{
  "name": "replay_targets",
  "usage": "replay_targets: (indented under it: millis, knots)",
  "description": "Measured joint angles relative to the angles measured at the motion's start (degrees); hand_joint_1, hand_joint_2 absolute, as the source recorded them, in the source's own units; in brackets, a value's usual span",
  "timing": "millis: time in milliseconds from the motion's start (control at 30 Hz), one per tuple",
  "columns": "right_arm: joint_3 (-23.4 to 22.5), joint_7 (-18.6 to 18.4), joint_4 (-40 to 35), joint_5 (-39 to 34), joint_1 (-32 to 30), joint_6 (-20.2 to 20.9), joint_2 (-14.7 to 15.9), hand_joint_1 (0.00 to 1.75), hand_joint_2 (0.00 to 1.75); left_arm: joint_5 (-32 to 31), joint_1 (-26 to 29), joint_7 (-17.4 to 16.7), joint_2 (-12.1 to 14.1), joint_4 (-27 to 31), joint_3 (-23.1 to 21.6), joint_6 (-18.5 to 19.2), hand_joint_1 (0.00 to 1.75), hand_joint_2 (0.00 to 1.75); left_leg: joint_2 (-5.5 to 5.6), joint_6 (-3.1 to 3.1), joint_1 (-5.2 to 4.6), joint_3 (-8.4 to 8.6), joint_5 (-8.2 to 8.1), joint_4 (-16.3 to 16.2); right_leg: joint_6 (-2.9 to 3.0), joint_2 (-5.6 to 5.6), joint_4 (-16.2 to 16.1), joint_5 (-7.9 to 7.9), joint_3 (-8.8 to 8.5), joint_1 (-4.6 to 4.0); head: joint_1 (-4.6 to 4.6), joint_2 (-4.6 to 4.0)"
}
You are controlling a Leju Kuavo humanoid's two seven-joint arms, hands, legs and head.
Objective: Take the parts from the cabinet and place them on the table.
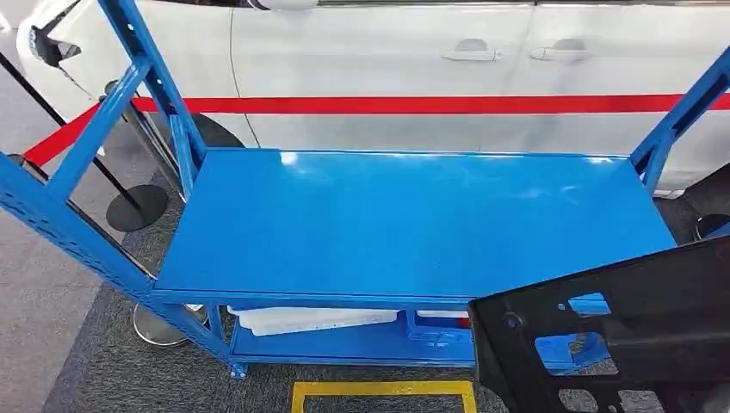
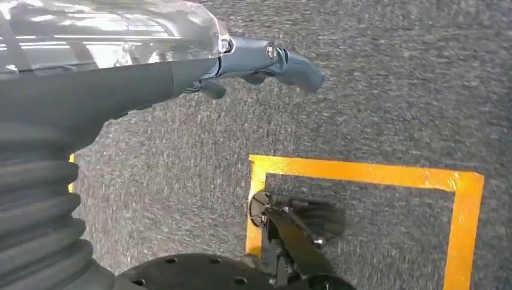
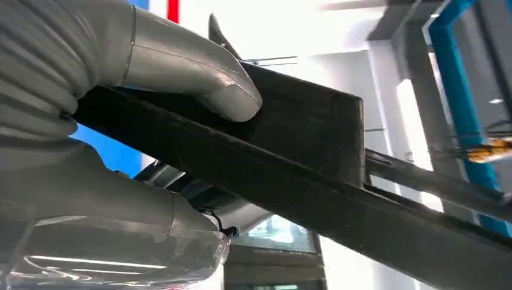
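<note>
The right hand (image 3: 151, 103) grips a black plastic part (image 1: 620, 335), a flat panel with cut-out holes; in the right wrist view the thumb (image 3: 199, 78) presses on one face and the rest of the hand wraps under, so the hold looks like a clamp near one edge. In the head view the panel hangs at the lower right, in front of the blue table (image 1: 413, 224), tilted, its upper edge about level with the table's front lip; it is not on the top yet.

The left hand (image 2: 265, 60) hangs down over grey carpet (image 2: 374, 84) and a yellow floor marking (image 2: 362, 172); fingers look loosely extended, holding nothing.

Risks, as I judge them: the panel is long and held at one end, so it could swing or twist in the hand as the arm lifts; if the far end stays low it may catch the front lip of the table instead of clearing it; a knock there could pry it loose from the thumb, and it would drop to the carpet or onto the lower shelf (image 1: 344, 340), where a white piece (image 1: 310, 318) already lies. The glossy table top may let the panel slide on release, especially if set down near the edge; the blue upright (image 1: 680, 112) at the right and the white car (image 1: 387, 60) behind leave little room for an overshoot.
</note>
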State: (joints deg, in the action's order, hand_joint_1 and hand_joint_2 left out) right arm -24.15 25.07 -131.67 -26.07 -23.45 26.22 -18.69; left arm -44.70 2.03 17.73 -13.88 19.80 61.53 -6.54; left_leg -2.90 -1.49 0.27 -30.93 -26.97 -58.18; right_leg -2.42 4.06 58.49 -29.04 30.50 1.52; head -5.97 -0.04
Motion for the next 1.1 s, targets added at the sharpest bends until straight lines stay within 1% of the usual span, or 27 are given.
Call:
replay_targets:
  millis: [33,133,167,200,233,300,333,367,400,467,500,533,633,667,700,733,767,800,833,867,900,933,967,1000,1033,1067,1100]
  knots:
    - [0.0,0.0,0.0,-0.1,-0.1,0.5,-0.1,1.75,1.75,-0.3,0.0,-0.1,-0.1,0.1,0.2,0.0,0.0,1.75,-0.17,0.47,-0.34,-0.04,-0.26,-0.4,0.82,-0.54,0.0,0.72,0.23,-0.29,0.0,0.0]
    - [0.0,-0.1,0.1,-0.2,-0.5,2.2,-0.3,1.75,1.75,-0.4,-0.1,-0.9,-0.1,0.1,0.8,-0.7,0.0,1.75,-1.34,1.47,-0.25,-0.01,0.33,0.0,1.9,-2.16,0.4,1.23,0.98,-0.61,0.0,0.0]
    - [0.1,-0.1,0.2,-0.2,-0.5,2.8,-0.3,1.75,1.75,-0.4,0.0,-1.2,-0.1,0.1,1.1,-1.1,0.0,1.75,-1.29,1.97,-0.07,-0.25,0.05,-0.3,2.66,-2.55,-0.1,1.89,1.37,-0.39,0.0,0.0]
    - [0.3,-0.2,0.2,0.0,-0.5,3.1,-0.4,1.75,1.75,-0.4,0.0,-1.5,-0.1,0.1,1.3,-1.5,0.0,1.75,0.27,2.46,0.1,-0.83,-1.69,-1.5,3.13,-2.78,-0.1,2.38,1.83,-0.33,0.0,0.0]
    - [0.8,-0.2,0.4,0.3,-0.5,3.4,-0.4,1.75,1.75,-0.4,0.0,-1.7,-0.2,0.1,1.6,-1.8,0.0,1.75,1.52,2.52,0.06,-1.92,-4.77,-4.3,3.58,-3.22,-0.1,2.85,2.5,-0.36,0.0,0.0]
    - [1.9,-0.2,0.8,1.0,-0.4,3.5,-0.3,1.75,1.75,-0.3,0.0,-2.2,-0.3,0.1,2.3,-2.3,0.0,1.75,2.37,2.41,0.07,-4.69,-10.53,-13.2,3.91,-4.34,0.0,3.92,3.96,-0.7,0.0,0.0]
    - [2.5,-0.1,1.0,1.5,-0.5,3.2,-0.3,1.75,1.75,-0.3,0.0,-2.4,-0.4,0.2,2.6,-2.6,0.0,1.75,2.39,2.27,0.06,-5.44,-12.02,-16.4,3.92,-4.95,0.1,4.47,4.71,-0.87,0.0,0.0]
    - [3.2,0.0,1.2,2.0,-0.5,2.9,-0.3,1.75,1.75,-0.4,0.0,-2.7,-0.5,0.3,2.9,-2.8,0.0,1.75,2.4,2.09,0.05,-5.12,-12.12,-17.3,3.89,-5.53,0.1,4.98,5.44,-0.98,0.0,0.0]
    - [4.0,0.2,1.5,2.5,-0.5,2.6,-0.3,1.75,1.75,-0.4,0.0,-2.9,-0.6,0.5,3.1,-2.8,0.0,1.75,2.41,1.88,0.03,-4.01,-11.44,-16.1,3.88,-6.01,0.2,5.39,5.95,-1.08,0.0,0.0]
    - [6.4,0.4,1.9,3.9,-0.5,1.7,-0.1,1.75,1.75,-0.7,0.0,-3.5,-1.0,1.2,3.9,-2.9,0.0,1.75,3.41,0.71,-0.24,3.43,-7.01,-4.7,3.68,-7.85,0.1,6.83,7.37,-1.38,0.0,0.0]
    - [7.5,0.5,1.9,4.9,-0.4,1.2,-0.1,1.75,1.75,-0.9,-0.1,-3.7,-1.1,1.6,4.2,-3.0,0.0,1.75,5.91,-0.17,-0.41,7.06,-5.85,1.0,3.59,-8.43,0.2,7.52,7.76,-1.27,0.0,0.0]
    - [8.5,0.6,2.0,5.9,-0.4,0.5,-0.1,1.75,1.75,-0.9,-0.2,-3.9,-1.2,2.1,4.4,-3.2,0.0,1.75,6.8,-0.08,-0.68,7.19,-6.2,2.1,3.16,-8.77,0.1,8.07,8.01,-1.57,0.0,0.0]
    - [11.7,0.6,2.1,7.8,-0.1,-0.9,0.2,1.75,1.75,-1.1,-0.3,-4.6,-2.0,3.1,5.4,-3.8,0.0,1.75,5.3,-0.51,-1.46,6.61,-4.88,2.0,1.93,-10.01,-0.5,9.61,8.15,-0.88,-0.02,0.0]
    - [12.9,0.5,2.1,8.3,-0.1,-1.7,0.5,1.75,1.75,-1.4,-0.3,-4.9,-2.4,3.4,5.6,-3.9,0.0,1.75,4.63,-0.86,-1.05,6.24,-3.73,2.6,1.33,-10.73,-1.1,10.58,8.47,-1.35,0.0,0.0]
    - [13.9,0.5,2.3,8.8,0.0,-2.3,0.9,1.75,1.75,-1.5,-0.5,-5.2,-2.6,3.7,5.9,-4.1,0.0,1.75,3.53,-0.88,-0.66,5.65,-2.71,2.9,1.75,-9.23,-0.2,9.26,8.91,-0.91,0.0,0.0]
    - [14.9,0.6,2.3,9.0,0.3,-3.2,1.4,1.75,1.75,-1.7,-0.5,-5.3,-2.9,4.1,6.1,-4.3,0.0,1.75,3.2,-1.3,-0.66,4.86,-2.11,3.0,1.5,-6.9,1.5,5.84,9.64,-0.97,0.09,0.0]
    - [16.4,0.6,2.5,9.2,0.8,-4.2,2.0,1.75,1.75,-2.1,-0.4,-5.5,-3.0,4.4,6.5,-4.3,0.0,1.75,2.24,-1.58,-0.67,4.14,-1.5,3.0,0.97,-5.36,5.3,1.34,10.57,-0.66,0.06,0.0]
    - [17.4,0.7,2.7,9.4,1.1,-4.9,2.5,1.75,1.75,-2.2,-0.3,-5.7,-3.2,4.4,6.9,-4.4,0.0,1.75,1.41,-1.58,-0.68,3.54,-1.07,2.9,0.5,-4.75,9.2,-1.78,11.31,-0.45,0.06,0.0]
    - [18.7,0.9,3.0,9.6,1.3,-5.4,3.2,1.75,1.75,-2.3,-0.3,-5.8,-3.3,4.5,7.3,-4.5,0.0,1.75,0.32,-1.46,-0.67,2.71,-0.51,2.8,-0.11,-4.46,13.8,-4.0,11.99,-0.12,0.06,0.0]
    - [19.5,0.9,3.2,9.7,1.4,-5.7,3.8,1.75,1.75,-2.4,-0.3,-5.9,-3.3,4.7,7.5,-4.6,0.0,1.75,-0.58,-1.34,-0.65,1.89,-0.04,2.7,-0.57,-4.3,16.7,-3.95,12.02,0.12,0.06,0.0]
    - [20.3,0.9,3.5,9.8,1.6,-5.9,4.2,1.75,1.75,-2.5,-0.4,-6.0,-3.4,4.8,7.8,-4.6,0.0,1.75,-1.46,-1.17,-0.64,1.13,0.35,2.5,-0.96,-4.18,17.4,-2.37,11.12,0.42,0.06,0.0]
    - [21.1,0.9,3.8,9.9,1.9,-6.1,4.6,1.75,1.75,-2.5,-0.6,-6.2,-3.4,4.8,8.1,-4.8,0.0,1.75,-2.37,-0.9,-0.62,0.19,0.69,2.0,-1.29,-3.89,15.7,-0.07,8.81,0.72,0.06,0.0]
    - [21.8,1.0,4.2,9.9,2.4,-6.3,4.9,1.75,1.75,-2.5,-0.7,-6.4,-3.6,4.8,8.4,-5.2,0.0,1.75,-3.19,-0.63,-0.55,-0.69,0.88,1.4,-1.51,-3.23,11.6,1.69,5.21,0.92,0.06,0.0]
    - [22.6,1.0,4.5,10.0,2.7,-6.6,5.3,1.75,1.75,-2.5,-1.0,-6.6,-3.8,4.9,8.6,-5.8,0.0,1.75,-3.73,-0.39,-0.52,-1.22,1.0,0.7,-1.7,-1.64,6.8,1.8,1.45,1.02,0.06,0.0]
    - [23.8,1.0,4.9,10.1,3.3,-6.8,5.8,1.75,1.75,-2.5,-1.3,-7.0,-3.8,5.0,8.9,-6.5,0.0,1.75,-4.29,0.0,-0.89,-2.01,1.0,-0.1,-1.82,1.77,1.0,-0.99,-2.54,0.71,0.06,0.0]
    - [24.7,1.0,5.1,10.3,3.8,-7.0,6.0,1.75,1.75,-2.5,-1.3,-7.2,-4.4,5.1,9.2,-6.9,0.0,1.75,-4.76,0.38,-0.75,-2.02,1.17,-0.5,-0.07,1.35,0.0,-1.49,-2.98,-0.05,0.02,0.0]
    - [25.8,1.1,5.4,10.2,3.9,-7.2,6.2,1.75,1.75,-2.5,-1.6,-7.0,-4.4,5.1,9.5,-7.3,0.0,1.75,-5.27,0.75,-0.78,-1.78,1.4,-0.5,0.42,0.99,-0.3,-1.39,-2.44,-0.07,-0.13,0.0]
